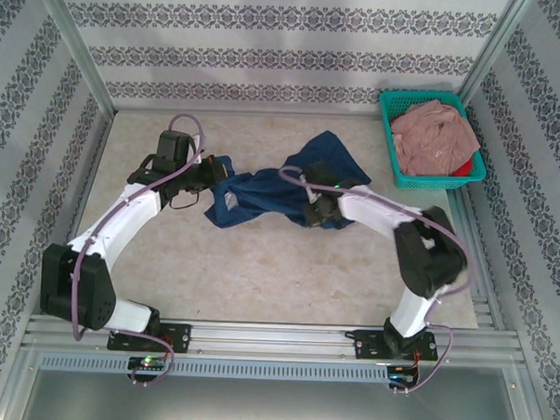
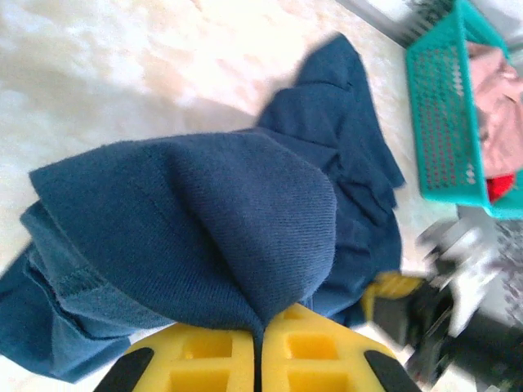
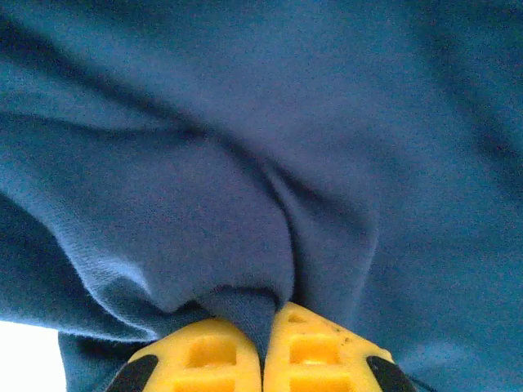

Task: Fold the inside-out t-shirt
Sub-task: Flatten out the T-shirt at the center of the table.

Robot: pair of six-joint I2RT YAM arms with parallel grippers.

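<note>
Left gripper has its yellow fingers pressed together, with a bunched fold of the inside-out t-shirt nipped between the tips. Right gripper is the same, closed tight on a pleat of the navy cloth that spills over it. From overhead the shirt sits in the middle of the frame, strung between the two arms, crumpled and partly lifted, with one lobe trailing toward the upper right. I'd guess they each took a side so the cloth can be pulled apart and spread flat before any fold is made; as it hangs now, no neat fold is possible.

Under it is a pale, marbled table, matte and smooth-looking, so the fabric should slide easily. In the upper right corner stands a teal basket holding a dusty pink garment with something red beneath, well apart from the shirt. Patterned grey-striped walls enclose the table, and a metal rail runs along the bottom edge.
</note>
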